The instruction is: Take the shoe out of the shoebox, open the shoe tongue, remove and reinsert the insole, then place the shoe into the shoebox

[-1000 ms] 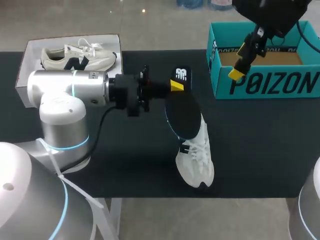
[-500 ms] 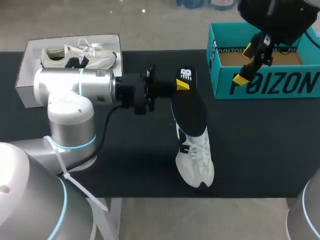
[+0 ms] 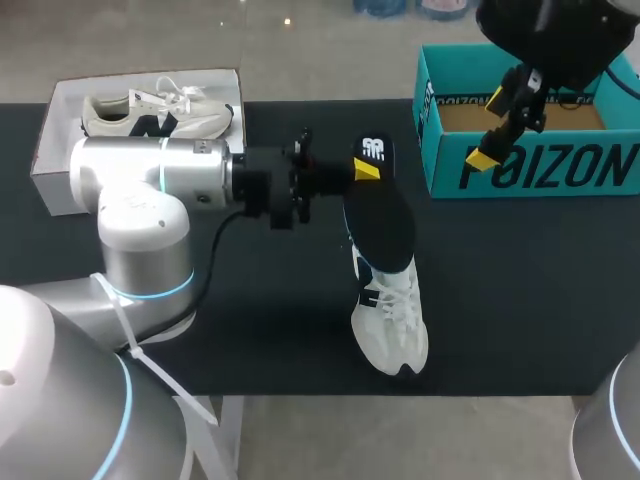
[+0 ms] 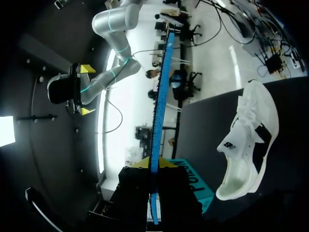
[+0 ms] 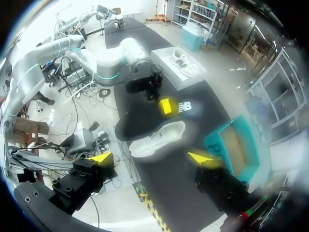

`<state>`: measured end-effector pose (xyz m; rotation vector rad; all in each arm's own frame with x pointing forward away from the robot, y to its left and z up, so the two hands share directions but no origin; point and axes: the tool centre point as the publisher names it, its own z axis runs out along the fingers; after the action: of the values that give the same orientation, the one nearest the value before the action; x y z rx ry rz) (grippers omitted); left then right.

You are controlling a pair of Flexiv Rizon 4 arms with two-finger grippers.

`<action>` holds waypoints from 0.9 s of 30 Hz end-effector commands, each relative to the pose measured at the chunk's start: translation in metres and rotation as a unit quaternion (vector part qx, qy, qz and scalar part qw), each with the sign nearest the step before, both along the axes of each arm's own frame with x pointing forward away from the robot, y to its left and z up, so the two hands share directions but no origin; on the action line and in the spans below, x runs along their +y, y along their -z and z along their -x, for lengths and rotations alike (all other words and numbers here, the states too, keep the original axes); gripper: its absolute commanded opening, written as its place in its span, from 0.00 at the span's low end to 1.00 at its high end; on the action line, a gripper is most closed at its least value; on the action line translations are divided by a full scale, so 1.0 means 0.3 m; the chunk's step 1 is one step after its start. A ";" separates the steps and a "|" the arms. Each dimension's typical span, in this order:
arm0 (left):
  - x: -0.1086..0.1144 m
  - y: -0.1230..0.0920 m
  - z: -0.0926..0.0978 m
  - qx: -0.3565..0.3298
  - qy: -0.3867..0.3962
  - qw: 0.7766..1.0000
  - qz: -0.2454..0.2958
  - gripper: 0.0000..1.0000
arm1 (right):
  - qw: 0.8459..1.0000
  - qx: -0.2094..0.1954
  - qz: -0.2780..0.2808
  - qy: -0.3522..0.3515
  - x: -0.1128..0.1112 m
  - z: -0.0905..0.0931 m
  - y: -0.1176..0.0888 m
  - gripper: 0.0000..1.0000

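The left gripper (image 3: 362, 168) clenches the black insole (image 3: 378, 225) above the white shoe (image 3: 392, 315) lying mid-worktop (image 3: 520, 290). The right gripper (image 3: 492, 128), fingers spread and empty, hangs over the shoebox (image 3: 530, 170) at the far right corner.

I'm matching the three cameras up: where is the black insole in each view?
Head view: insole at the middle, held by the left end effector, above the white shoe.
Left wrist view: insole edge-on, a thin blue strip clamped in that end effector, shoe beside it.
Right wrist view: insole a dark oval beside the shoe.
Shared landmark: the white shoe.
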<state>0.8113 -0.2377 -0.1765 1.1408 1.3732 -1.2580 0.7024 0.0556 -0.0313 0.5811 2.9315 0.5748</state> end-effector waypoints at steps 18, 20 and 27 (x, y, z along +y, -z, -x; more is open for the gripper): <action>-0.012 -0.043 0.014 0.467 0.064 0.882 0.016 0.00 | 1.000 0.002 0.002 0.000 0.004 -0.007 -0.002 1.00; -0.004 -0.037 0.019 0.499 0.067 0.864 0.020 0.00 | 1.000 0.002 0.002 0.000 0.004 -0.007 -0.002 1.00; -0.026 -0.031 0.051 0.657 0.093 0.749 0.005 0.00 | 1.000 0.002 0.002 0.000 0.004 -0.007 -0.002 1.00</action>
<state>0.7960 -0.2420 -0.1661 0.6409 1.9346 -2.0159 0.7023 0.0559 -0.0311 0.5830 2.9316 0.5746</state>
